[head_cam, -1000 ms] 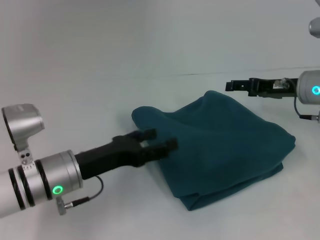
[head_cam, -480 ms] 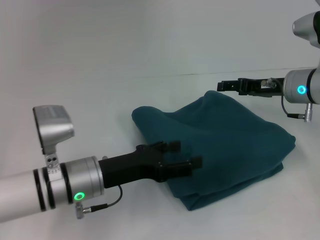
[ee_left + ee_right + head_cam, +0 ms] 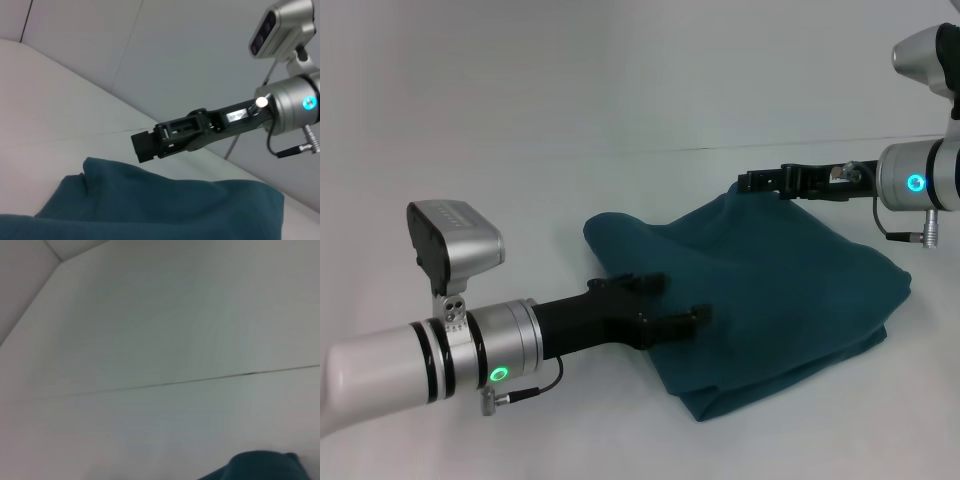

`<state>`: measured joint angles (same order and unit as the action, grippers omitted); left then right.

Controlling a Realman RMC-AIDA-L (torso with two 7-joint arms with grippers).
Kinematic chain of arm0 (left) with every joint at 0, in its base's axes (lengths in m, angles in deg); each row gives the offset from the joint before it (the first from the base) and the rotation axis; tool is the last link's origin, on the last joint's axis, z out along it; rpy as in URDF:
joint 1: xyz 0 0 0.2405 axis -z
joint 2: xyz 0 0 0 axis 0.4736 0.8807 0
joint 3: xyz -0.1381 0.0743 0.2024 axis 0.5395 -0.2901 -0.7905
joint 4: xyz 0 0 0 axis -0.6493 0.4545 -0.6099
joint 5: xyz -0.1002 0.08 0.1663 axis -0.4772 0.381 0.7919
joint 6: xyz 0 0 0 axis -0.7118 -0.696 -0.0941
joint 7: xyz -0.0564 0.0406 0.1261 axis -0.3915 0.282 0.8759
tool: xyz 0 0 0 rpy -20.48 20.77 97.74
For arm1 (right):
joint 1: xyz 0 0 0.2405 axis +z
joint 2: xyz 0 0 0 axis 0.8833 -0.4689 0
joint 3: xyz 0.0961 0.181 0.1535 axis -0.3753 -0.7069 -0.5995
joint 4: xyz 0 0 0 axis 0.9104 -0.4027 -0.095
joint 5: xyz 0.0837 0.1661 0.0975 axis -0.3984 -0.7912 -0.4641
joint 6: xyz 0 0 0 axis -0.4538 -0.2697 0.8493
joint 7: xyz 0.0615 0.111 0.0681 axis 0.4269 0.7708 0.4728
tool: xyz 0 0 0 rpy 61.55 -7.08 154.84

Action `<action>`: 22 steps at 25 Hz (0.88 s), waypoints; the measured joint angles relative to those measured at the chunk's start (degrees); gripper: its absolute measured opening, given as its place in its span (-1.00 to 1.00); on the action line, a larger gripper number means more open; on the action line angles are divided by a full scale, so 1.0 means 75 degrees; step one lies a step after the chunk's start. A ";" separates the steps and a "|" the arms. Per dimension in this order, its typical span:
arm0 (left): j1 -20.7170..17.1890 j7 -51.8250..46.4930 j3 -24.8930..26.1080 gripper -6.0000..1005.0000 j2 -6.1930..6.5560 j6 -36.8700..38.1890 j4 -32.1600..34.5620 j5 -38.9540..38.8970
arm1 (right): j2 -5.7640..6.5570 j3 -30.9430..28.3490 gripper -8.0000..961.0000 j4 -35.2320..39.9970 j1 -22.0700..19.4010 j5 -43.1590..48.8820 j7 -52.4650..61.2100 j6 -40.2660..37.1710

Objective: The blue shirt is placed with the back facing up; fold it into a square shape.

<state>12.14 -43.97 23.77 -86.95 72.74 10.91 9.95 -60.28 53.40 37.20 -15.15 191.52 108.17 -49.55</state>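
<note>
The blue shirt (image 3: 770, 285) lies as a thick folded bundle in the middle of the white table, and shows too in the left wrist view (image 3: 150, 205) and as a small corner in the right wrist view (image 3: 262, 466). My left gripper (image 3: 674, 300) reaches in from the near left. It is open, fingers spread over the shirt's near-left edge, with nothing held between them. My right gripper (image 3: 752, 182) comes in from the right and hovers just above the shirt's far edge. Its fingers are open and empty, as also seen from the left wrist view (image 3: 145, 146).
The white table (image 3: 520, 190) runs to a pale wall, with a thin seam line (image 3: 650, 150) behind the shirt. Bare tabletop lies to the left of and in front of the shirt. No other objects show.
My right gripper has slid left along the shirt's far edge. My left arm has rolled, its wrist camera swinging up and right, and its gripper has shifted right over the shirt's near edge.
</note>
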 joint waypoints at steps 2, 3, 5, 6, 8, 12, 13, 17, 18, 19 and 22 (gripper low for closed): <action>0.0018 0.0061 -0.0005 0.80 0.0000 -0.0001 -0.0030 0.0000 | 0.0021 0.0000 0.74 0.0044 0.0000 0.0000 0.0001 -0.0110; 0.0019 0.0075 -0.0008 0.80 0.0000 0.0031 -0.0033 0.0000 | 0.0036 0.0000 0.74 0.0045 -0.0001 0.0000 0.0001 -0.0115; 0.0020 0.0089 -0.0012 0.80 0.0000 0.0128 -0.0048 0.0000 | 0.0058 0.0000 0.74 0.0046 0.0007 0.0000 0.0001 -0.0024; 0.0021 0.0090 -0.0012 0.80 0.0000 0.0190 -0.0055 0.0000 | 0.0061 0.0003 0.74 0.0046 0.0011 0.0000 0.0001 0.0050; 0.0021 0.0091 -0.0012 0.80 0.0000 0.0272 -0.0081 0.0000 | 0.0058 0.0062 0.74 0.0023 0.0017 0.0000 0.0001 0.0240; 0.0025 0.0093 -0.0012 0.80 0.0000 0.0330 -0.0106 0.0001 | -0.0026 0.0367 0.74 -0.0086 0.0054 0.0000 0.0001 0.0784; 0.0025 0.0094 -0.0012 0.80 0.0000 0.0340 -0.0105 0.0001 | -0.0060 0.0429 0.74 -0.0089 0.0065 0.0000 0.0001 0.0908; 0.0026 0.0096 -0.0012 0.80 0.0000 0.0352 -0.0092 0.0001 | -0.0255 0.0572 0.74 -0.0092 0.0110 0.0000 -0.0021 0.1338; 0.0027 0.0097 -0.0012 0.80 0.0000 0.0353 -0.0085 0.0001 | -0.0287 0.0620 0.74 -0.0098 0.0124 0.0000 -0.0022 0.1439; 0.0030 0.0097 -0.0012 0.80 0.0000 0.0354 -0.0076 0.0001 | -0.0306 0.0669 0.74 -0.0115 0.0141 0.0000 -0.0018 0.1504; 0.0037 0.0097 -0.0011 0.80 0.0001 0.0356 -0.0060 0.0001 | -0.0358 0.0783 0.62 -0.0257 0.0214 0.0000 -0.0003 0.1740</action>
<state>12.42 -43.24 23.68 -86.95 75.42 10.46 9.96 -62.96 59.28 35.27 -13.54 191.52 108.14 -36.50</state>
